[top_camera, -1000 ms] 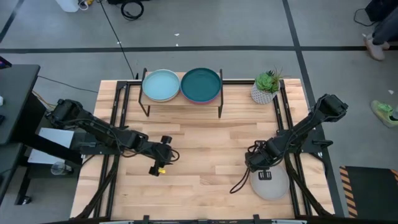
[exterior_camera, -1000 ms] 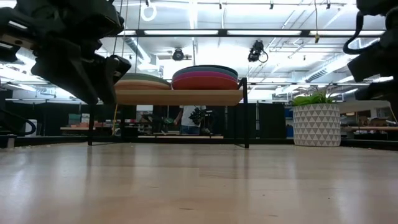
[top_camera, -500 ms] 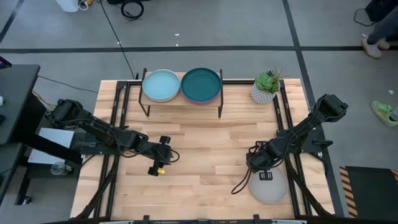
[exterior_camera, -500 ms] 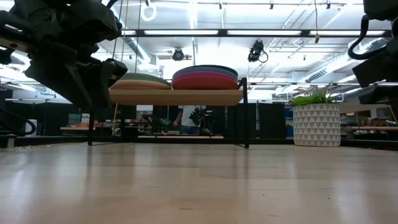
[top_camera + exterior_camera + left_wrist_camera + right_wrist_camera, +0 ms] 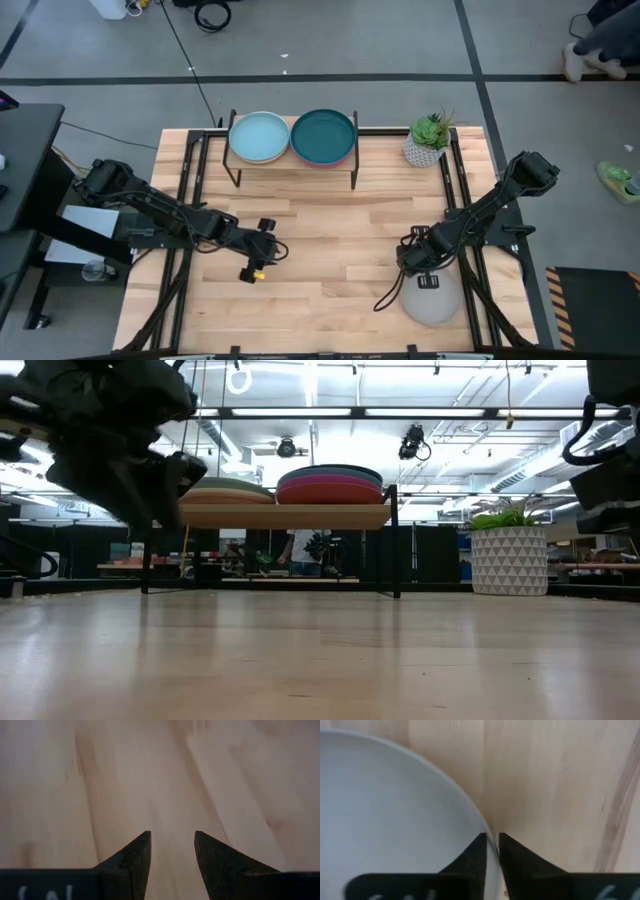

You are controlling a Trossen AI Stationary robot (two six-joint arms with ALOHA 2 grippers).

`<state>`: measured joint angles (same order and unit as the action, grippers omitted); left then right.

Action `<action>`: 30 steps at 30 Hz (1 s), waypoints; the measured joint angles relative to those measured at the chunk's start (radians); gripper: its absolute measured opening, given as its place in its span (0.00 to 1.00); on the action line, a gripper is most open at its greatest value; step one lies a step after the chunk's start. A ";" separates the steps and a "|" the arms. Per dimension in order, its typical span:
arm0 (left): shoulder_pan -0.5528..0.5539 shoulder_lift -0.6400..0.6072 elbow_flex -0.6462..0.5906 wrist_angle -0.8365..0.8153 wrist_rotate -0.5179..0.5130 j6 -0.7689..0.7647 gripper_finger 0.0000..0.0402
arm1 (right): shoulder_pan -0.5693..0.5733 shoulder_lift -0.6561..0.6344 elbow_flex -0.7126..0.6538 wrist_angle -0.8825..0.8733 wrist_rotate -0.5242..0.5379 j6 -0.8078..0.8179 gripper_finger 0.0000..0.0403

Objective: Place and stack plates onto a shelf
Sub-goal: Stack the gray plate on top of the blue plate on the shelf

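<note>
The shelf stands at the table's far edge and carries two stacks of plates. A light blue plate tops the left stack and a dark teal plate tops the right one. In the low view, tan and orange rims and pink rims show on the shelf top. The grey plate is near the table's near right corner. My right gripper is at its far-left rim, shut on it. My left gripper hovers open over bare wood left of the table's middle. My right gripper pinches the grey plate's rim between its two fingers, one finger over the plate's inside and one outside it. The fingers come from above, pointing almost straight down. Whether the plate is clear of the table, I cannot tell.
A potted plant in a white patterned pot stands right of the shelf. Black rails run along the table's left and right sides. Bare wood lies between the two grippers and in front of the shelf.
My right gripper has dipped slightly.
</note>
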<state>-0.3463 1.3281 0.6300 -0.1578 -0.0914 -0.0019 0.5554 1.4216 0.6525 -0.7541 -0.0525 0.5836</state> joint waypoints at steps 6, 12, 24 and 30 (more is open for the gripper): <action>0.001 0.000 0.000 0.251 -0.056 0.143 0.40 | -0.050 -0.001 0.001 -0.006 -0.049 -0.007 0.04; 0.001 0.000 0.002 0.391 -0.101 0.280 0.40 | -0.152 -0.001 0.018 -0.017 -0.103 0.024 0.06; -0.009 0.141 0.049 0.390 -0.091 0.350 0.40 | -0.446 -0.001 0.095 -0.019 -0.244 0.079 0.08; -0.041 0.228 0.055 0.430 -0.222 0.532 0.40 | -0.559 -0.001 0.121 0.000 -0.325 0.079 0.03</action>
<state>-0.3874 1.5560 0.6846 0.2722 -0.3137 0.5297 -0.0037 1.4204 0.7734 -0.7543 -0.3778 0.6630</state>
